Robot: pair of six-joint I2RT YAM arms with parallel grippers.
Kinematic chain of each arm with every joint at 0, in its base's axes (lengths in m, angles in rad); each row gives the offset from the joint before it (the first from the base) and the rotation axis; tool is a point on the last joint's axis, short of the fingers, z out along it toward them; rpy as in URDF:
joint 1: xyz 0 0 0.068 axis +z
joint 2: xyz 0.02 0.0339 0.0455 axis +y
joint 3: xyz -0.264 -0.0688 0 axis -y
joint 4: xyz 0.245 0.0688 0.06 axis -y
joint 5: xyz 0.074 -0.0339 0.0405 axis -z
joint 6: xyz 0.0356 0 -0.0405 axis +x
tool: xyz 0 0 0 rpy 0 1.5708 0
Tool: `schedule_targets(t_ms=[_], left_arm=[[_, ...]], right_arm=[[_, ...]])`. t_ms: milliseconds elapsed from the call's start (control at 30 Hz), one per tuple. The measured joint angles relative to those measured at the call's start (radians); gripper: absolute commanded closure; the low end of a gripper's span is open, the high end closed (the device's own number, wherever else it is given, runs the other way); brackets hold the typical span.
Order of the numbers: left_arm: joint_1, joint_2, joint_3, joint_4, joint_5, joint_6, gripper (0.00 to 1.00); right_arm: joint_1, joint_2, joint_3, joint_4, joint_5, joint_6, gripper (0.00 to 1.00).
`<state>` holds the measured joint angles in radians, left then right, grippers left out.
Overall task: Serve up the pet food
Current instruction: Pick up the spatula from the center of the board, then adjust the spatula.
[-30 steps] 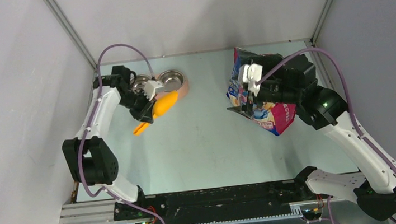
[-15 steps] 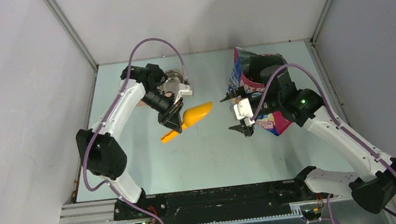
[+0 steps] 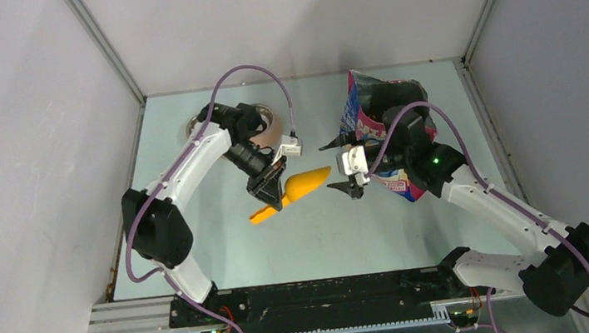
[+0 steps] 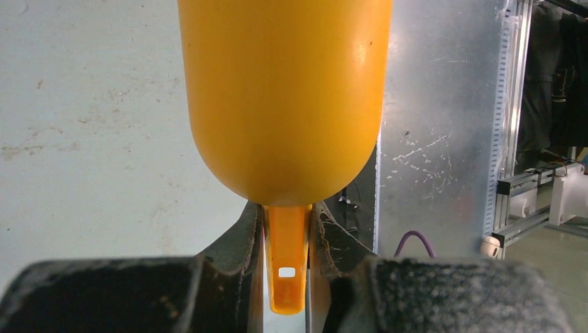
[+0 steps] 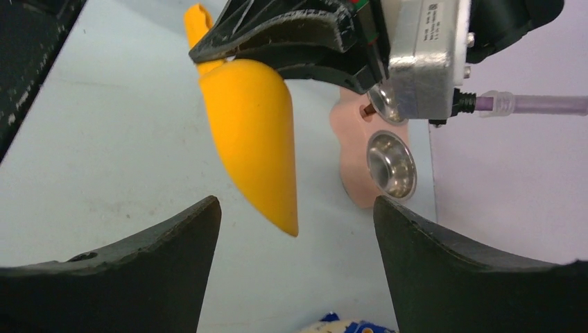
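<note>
top view first: the left gripper [image 3: 271,187] is clamped on the handle of the orange scoop [image 3: 303,185], held above the table [image 3: 325,247] around mid-table. the scoop's long axis runs left to right, its rounded nose aimed at the right gripper [image 3: 337,166], which stands wide and empty just beside that nose. the cat food bag [image 3: 355,116] stands upright at the back right, behind the right wrist, so the right arm is much the nearer one, yet its jaws face away from the bag. we see no kibble here, so the food is presumably inside. we judge that right arm is what stands between scoop and bag. the pink feeder [image 3: 273,138] sits at the back, behind the left arm. left wrist view now: the narrow handle is pinched between both fingers [image 4: 243,243], the bowl bulging out ahead. right wrist view: the jaws are spread wide with nothing in them, the scoop's tip hangs between and beyond them, the feeder lies further off, and a sliver of bag shows at the bottom edge.
</note>
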<state>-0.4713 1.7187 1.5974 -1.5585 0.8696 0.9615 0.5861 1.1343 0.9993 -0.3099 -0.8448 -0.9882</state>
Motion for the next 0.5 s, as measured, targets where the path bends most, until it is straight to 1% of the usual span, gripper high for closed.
schedule_targets(t_ms=[100, 300, 400, 500], left_arm=[[-0.009, 0.000, 0.000, 0.000, 0.003, 0.000, 1.00], [-0.011, 0.000, 0.000, 0.000, 0.018, 0.001, 1.00], [-0.011, -0.002, 0.000, -0.001, 0.029, 0.005, 1.00], [-0.011, -0.010, 0.000, 0.000, 0.029, 0.008, 1.00]], right_arm=[[-0.015, 0.001, -0.030, 0.083, -0.034, 0.089, 0.20], [-0.066, 0.003, -0.091, 0.311, -0.144, 0.340, 0.25], [-0.078, 0.011, -0.105, 0.371, -0.183, 0.415, 0.26], [-0.078, 0.021, -0.109, 0.390, -0.222, 0.439, 0.26]])
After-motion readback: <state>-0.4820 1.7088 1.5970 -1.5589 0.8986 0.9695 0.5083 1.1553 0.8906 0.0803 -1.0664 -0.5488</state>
